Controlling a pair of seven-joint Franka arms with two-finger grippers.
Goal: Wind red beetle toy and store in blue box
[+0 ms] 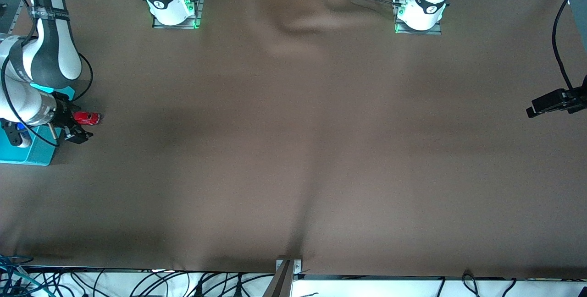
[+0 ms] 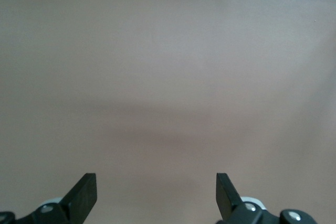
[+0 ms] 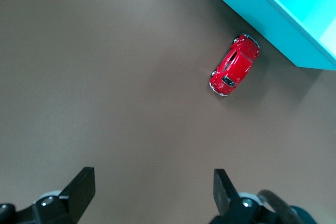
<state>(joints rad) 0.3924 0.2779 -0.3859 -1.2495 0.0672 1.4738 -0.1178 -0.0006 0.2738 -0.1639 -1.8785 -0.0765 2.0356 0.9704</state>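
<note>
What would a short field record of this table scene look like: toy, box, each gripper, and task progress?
toy: red beetle toy on the brown cloth, beside the blue box, not in it
box: at the right arm's end of the table, no lid
right gripper: open, over the cloth near the toy, holding nothing
left gripper: open, empty, over bare cloth; this arm waits
progress: toy not yet grasped

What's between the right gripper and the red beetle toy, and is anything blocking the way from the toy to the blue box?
Nothing visible. The right gripper, open and empty, hovers by the red beetle toy with only bare brown tablecloth between. The toy sits on the cloth right beside the blue box, apart from its wall.
</note>
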